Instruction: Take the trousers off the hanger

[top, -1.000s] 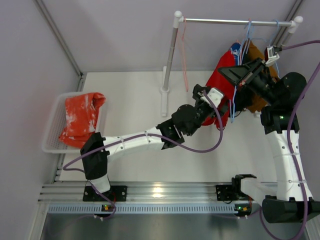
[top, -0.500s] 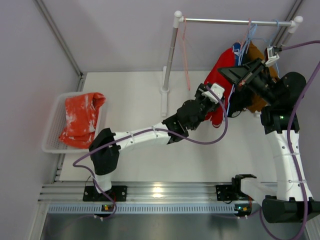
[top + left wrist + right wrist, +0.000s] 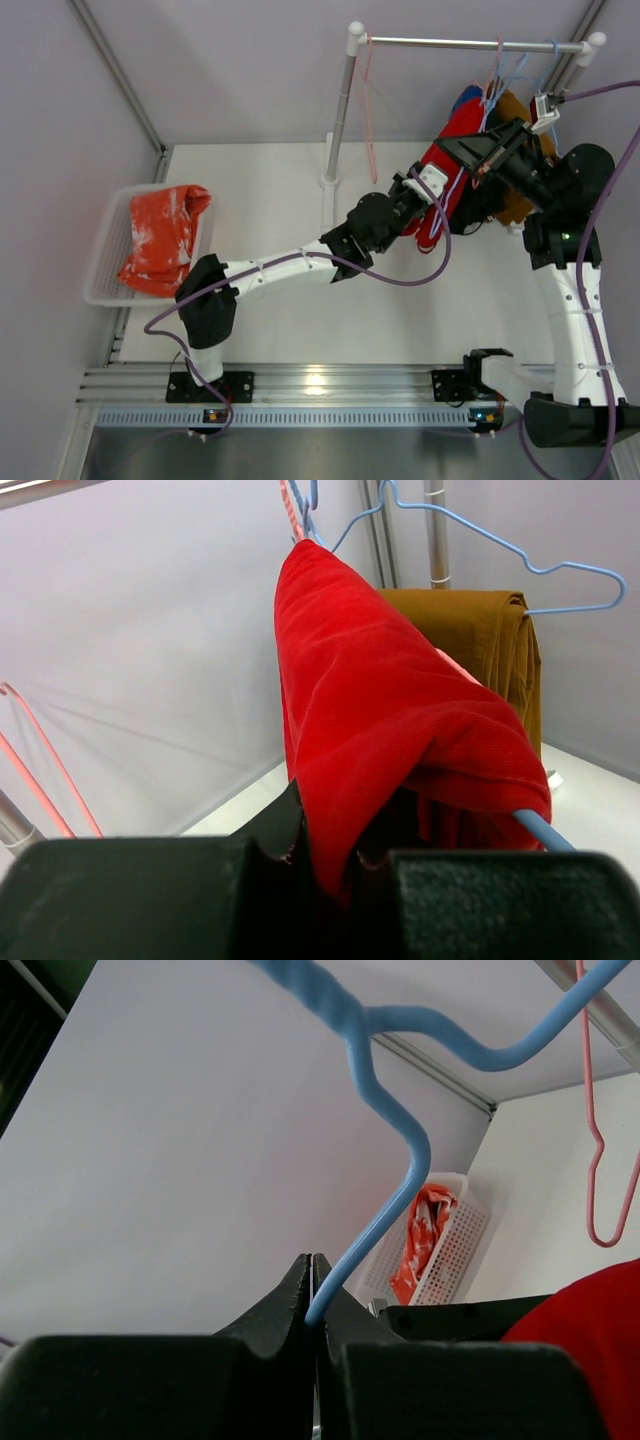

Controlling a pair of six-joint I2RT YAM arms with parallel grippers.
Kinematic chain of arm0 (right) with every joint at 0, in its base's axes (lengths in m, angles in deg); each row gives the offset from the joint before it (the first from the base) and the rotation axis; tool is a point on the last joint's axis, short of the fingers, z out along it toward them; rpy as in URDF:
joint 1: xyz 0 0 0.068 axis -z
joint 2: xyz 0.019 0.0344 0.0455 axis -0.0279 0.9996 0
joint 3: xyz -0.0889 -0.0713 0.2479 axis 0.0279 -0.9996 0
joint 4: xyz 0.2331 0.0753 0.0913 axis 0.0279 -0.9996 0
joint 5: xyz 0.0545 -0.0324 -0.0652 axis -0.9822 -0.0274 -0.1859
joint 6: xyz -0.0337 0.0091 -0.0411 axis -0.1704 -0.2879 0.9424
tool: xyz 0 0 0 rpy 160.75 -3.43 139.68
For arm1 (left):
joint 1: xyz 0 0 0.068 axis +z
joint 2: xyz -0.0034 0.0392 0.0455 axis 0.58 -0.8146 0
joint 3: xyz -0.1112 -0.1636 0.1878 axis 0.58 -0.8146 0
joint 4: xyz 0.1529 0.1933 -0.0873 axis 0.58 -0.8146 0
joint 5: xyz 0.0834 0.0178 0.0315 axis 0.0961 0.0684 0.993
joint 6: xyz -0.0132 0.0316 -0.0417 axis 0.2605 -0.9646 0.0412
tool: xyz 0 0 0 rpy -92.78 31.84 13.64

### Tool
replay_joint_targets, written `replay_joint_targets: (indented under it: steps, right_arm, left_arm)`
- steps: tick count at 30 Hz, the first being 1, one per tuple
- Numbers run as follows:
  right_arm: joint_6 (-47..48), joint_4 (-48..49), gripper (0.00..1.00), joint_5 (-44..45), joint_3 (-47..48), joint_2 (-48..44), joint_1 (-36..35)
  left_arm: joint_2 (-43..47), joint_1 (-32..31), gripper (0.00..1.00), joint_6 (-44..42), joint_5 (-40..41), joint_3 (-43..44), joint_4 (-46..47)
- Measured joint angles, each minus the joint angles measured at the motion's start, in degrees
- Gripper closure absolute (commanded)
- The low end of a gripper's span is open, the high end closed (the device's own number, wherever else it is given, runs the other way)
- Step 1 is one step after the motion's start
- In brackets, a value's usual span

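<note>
**Left jaws pinched on the red trousers, right jaws steadying the hanger**

A flat white table (image 3: 260, 190) carries a silver metal clothes rail on metal posts with white feet (image 3: 450, 43) at its far side. Well to the left of the rail sits a white perforated plastic basket (image 3: 103, 262), with orange-red, white-speckled cloth trousers (image 3: 160, 235) folded inside. Under the right end of the rail hang the plain red soft cloth trousers (image 3: 370, 700), draped over the bar of a thin blue wire hanger (image 3: 532, 828). Folded brown cloth trousers (image 3: 495, 640) hang just behind them. A thin pink wire hanger (image 3: 591, 1070) hangs bare nearer the rail's left post.

The left gripper (image 3: 325, 858) reaches up from below the rail. Its black jaws are closed tight on the lower fold of the red trousers. The right gripper (image 3: 312, 1290), beside the rail's right end, has its jaws pinched together on a blue wire neck under a twisted hook. This looks like the same blue hanger.

By my reading, you are at the pull-off step. Hold the hanger firm with the right arm so it neither swings nor lifts off the rail. With the left arm, draw the cloth slowly away from the rail and along the hanger bar, so the far half slides over instead of snagging. Watch that the brown trousers are not dragged along.
</note>
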Motion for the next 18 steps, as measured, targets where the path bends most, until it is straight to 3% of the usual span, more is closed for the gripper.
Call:
replay_joint_targets:
  steps: [11,18]
  right_arm:
    - [5.16,-5.44,1.00,-4.90,0.83,-0.76,9.40]
    - [8.33,-6.23,1.00,-5.86,0.83,-0.74,11.10]
  left_arm:
    - [7.08,1.40,1.00,-4.68,-3.85,-0.72,-6.86]
    - [11.02,1.42,1.00,-5.90,-6.73,-0.72,-9.84]
